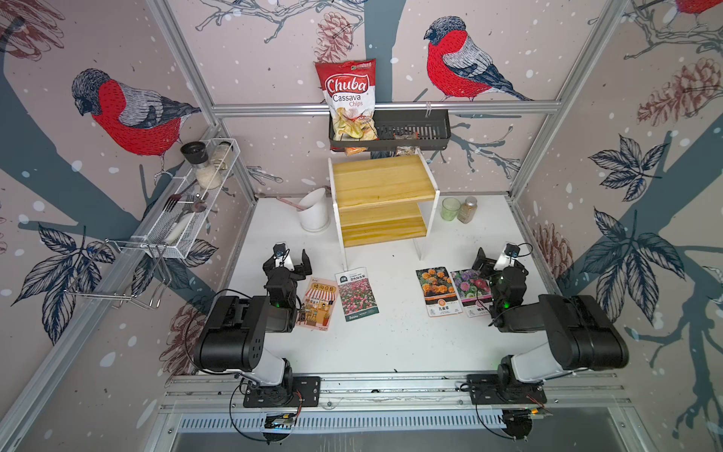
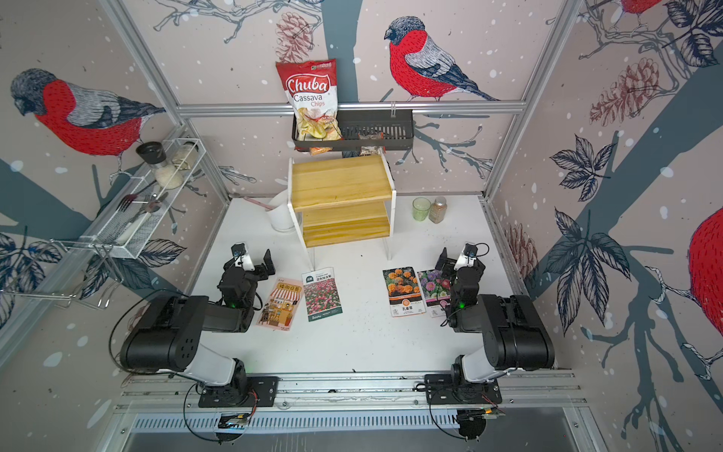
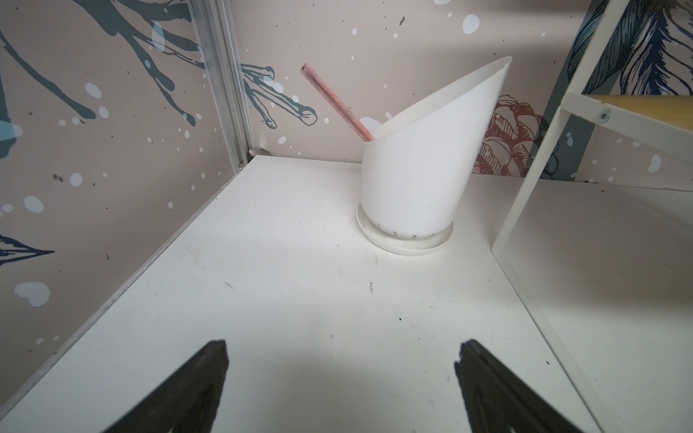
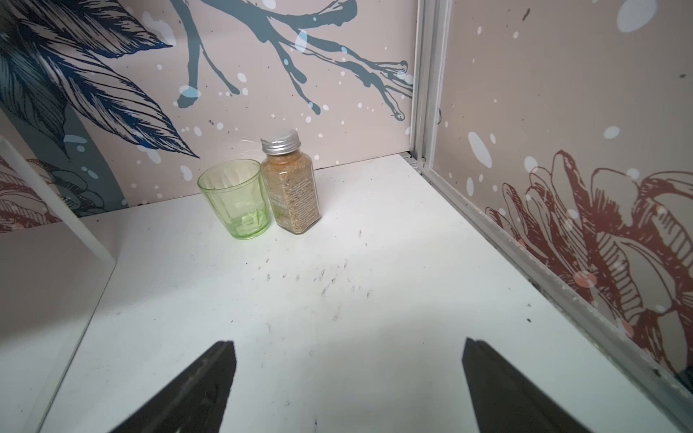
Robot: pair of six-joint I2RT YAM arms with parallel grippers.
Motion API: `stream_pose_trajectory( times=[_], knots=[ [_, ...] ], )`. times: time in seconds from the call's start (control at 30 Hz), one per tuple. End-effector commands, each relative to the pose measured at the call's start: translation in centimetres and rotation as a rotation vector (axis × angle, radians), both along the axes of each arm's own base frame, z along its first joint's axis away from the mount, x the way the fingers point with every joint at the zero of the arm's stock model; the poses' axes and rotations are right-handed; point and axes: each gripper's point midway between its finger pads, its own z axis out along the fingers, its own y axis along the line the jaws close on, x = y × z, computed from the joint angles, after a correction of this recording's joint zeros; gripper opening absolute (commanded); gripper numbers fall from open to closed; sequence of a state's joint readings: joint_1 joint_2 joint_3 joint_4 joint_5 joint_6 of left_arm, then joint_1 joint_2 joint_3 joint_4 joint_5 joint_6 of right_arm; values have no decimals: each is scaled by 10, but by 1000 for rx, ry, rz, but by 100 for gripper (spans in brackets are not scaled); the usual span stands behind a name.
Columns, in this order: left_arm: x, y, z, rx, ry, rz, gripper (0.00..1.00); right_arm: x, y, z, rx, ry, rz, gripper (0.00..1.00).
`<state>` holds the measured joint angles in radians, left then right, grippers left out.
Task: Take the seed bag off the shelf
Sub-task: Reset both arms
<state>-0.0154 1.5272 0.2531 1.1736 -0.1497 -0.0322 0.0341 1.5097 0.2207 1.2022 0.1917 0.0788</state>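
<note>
Seed bags (image 1: 358,293) lie on the worktop (image 1: 391,344), shelf (image 1: 381,180) bare, left gripper (image 3: 341,350) and right gripper (image 4: 348,346) spread empty; a low sweep could scatter them.

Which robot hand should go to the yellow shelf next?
Left, probably: the open left hand sits a bit nearer the shelf than the right hand, also open. The shelf looks bare, though.

Table (image 1: 383,344) fronting the shelf (image 1: 379,184) lies open (white holder (image 1: 313,213), green glass crowd it).
</note>
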Motion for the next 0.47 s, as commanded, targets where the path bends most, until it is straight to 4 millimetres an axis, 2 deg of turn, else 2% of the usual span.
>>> stream_pose_trajectory(
  times=[0.0, 0.43],
  knots=[
    [5, -8, 8, 16, -20, -45, 98, 2, -2, 9, -5, -35, -10, 100],
    [5, -8, 8, 15, -14, -48, 98, 3, -2, 8, -2, -28, -4, 100]
  ],
)
